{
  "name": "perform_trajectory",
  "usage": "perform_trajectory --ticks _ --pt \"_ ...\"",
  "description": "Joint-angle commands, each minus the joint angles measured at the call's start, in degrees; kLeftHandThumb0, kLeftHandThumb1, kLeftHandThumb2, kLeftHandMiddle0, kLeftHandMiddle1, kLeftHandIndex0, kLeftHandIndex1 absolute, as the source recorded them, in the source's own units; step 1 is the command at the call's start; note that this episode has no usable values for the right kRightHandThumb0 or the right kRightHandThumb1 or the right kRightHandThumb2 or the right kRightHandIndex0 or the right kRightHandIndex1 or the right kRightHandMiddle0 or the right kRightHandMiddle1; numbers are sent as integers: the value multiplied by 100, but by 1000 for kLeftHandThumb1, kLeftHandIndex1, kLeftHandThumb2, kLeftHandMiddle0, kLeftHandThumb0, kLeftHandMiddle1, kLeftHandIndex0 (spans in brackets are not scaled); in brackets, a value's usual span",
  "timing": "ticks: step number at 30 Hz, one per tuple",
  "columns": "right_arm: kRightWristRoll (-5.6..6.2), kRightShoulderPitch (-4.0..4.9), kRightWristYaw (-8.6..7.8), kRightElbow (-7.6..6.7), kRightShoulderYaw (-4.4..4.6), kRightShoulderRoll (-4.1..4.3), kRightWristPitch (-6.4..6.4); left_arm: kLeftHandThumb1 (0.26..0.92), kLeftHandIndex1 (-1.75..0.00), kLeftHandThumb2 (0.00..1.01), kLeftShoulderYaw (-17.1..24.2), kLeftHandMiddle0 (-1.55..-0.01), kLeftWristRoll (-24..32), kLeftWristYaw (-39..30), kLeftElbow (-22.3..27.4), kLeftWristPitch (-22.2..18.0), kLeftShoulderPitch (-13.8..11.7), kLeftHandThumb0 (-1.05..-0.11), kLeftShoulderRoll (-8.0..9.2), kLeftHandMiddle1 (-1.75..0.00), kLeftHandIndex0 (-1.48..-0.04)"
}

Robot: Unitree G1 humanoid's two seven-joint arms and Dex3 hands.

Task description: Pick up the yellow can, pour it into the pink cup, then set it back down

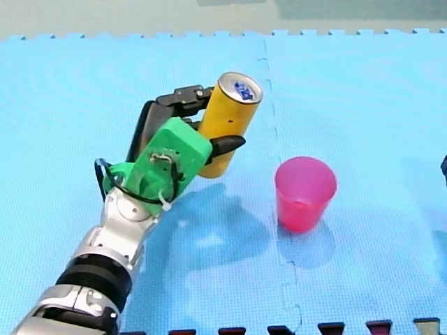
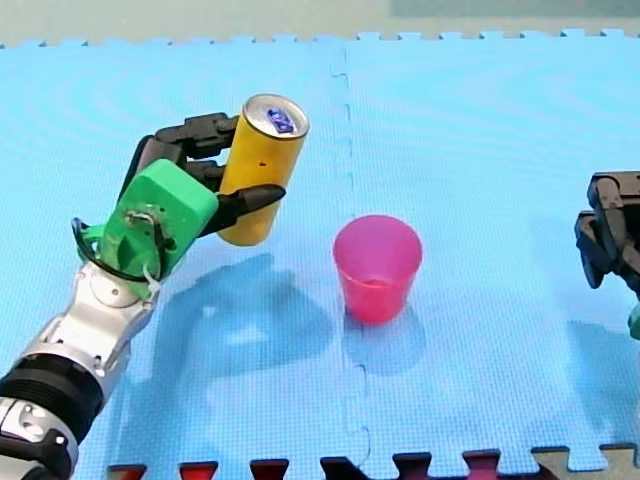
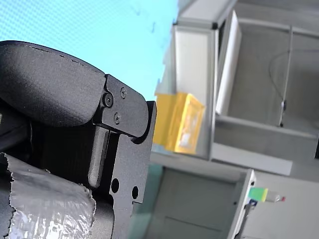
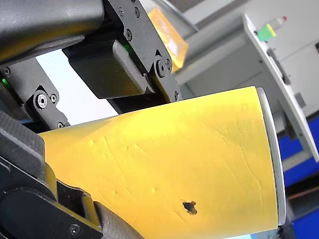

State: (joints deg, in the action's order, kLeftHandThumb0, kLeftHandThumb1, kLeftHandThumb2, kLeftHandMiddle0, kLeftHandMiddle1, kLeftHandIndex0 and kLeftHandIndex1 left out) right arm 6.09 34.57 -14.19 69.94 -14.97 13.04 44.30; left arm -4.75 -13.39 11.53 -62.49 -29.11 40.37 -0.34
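The left hand (image 1: pixel 174 150) has its fingers wrapped around the yellow can (image 1: pixel 227 122), which is tilted above the blue foam mat (image 1: pixel 363 91), left of and apart from the upright pink cup (image 1: pixel 304 192), while the right hand (image 2: pixel 608 235) sits at the mat's right edge, open or closed I cannot tell.

yellow can (image 1: pixel 227 125): dented matt body, metal lid | pink cup (image 1: pixel 304 193): smooth plastic | mat (image 1: pixel 363 105): textured foam
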Motion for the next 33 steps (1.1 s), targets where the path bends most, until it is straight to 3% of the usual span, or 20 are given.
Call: perform_trajectory --ticks 1,12,33 --pt "-5 23 24 13 -4 19 -5 738 -2 0 -26 -1454 -19 37 5 -64 99 -418 1 -3 -1283" --pt "-36 39 75 24 6 -1 10 737 -1 0 -181 -1454 -128 84 59 -64 311 -425 -184 -1 -1285" --pt "-108 -1 240 -27 76 -76 44 736 0 1 -671 -1459 -646 242 90 55 297 -425 -172 -1 -1290"
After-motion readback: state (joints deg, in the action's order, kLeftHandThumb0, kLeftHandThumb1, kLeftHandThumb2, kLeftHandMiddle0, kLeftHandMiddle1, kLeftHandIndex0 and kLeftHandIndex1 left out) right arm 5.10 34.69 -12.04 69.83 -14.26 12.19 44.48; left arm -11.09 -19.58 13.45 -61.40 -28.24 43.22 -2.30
